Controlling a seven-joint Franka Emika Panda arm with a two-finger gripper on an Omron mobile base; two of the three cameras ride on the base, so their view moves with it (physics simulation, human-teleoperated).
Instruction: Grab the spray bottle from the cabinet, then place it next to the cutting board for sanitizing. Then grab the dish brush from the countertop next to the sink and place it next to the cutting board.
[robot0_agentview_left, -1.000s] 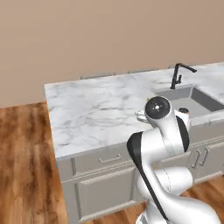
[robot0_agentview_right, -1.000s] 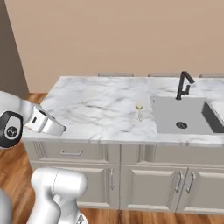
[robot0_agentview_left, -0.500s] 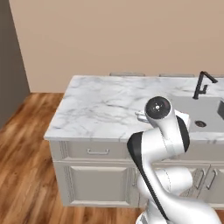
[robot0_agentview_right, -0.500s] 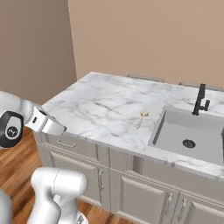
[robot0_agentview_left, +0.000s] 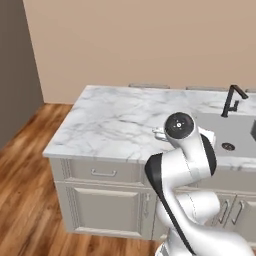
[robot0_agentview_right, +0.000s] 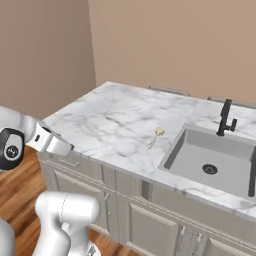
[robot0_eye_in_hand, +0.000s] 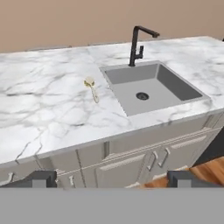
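Note:
The dish brush (robot0_agentview_right: 156, 135), small and whitish with a yellow part, lies on the white marble countertop (robot0_agentview_right: 112, 120) just left of the grey sink (robot0_agentview_right: 200, 150). In the hand view the dish brush (robot0_eye_in_hand: 91, 86) rests on the countertop (robot0_eye_in_hand: 43, 96) beside the sink (robot0_eye_in_hand: 173, 83). My gripper (robot0_eye_in_hand: 113, 178) is open and empty, held off the counter's front edge, well short of the brush. The spray bottle and the cutting board are out of view.
A black faucet (robot0_agentview_right: 225, 117) (robot0_eye_in_hand: 138, 43) stands behind the sink. Pale drawer cabinets (robot0_agentview_left: 100, 200) run under the countertop (robot0_agentview_left: 115, 120). Wood floor (robot0_agentview_left: 25, 165) lies to the left, with a dark tall panel (robot0_agentview_left: 15, 75) at the far left.
The whole picture has shifted in both base views, so the camera has moved with the base. The arm holds the same pose and the gripper stays open.

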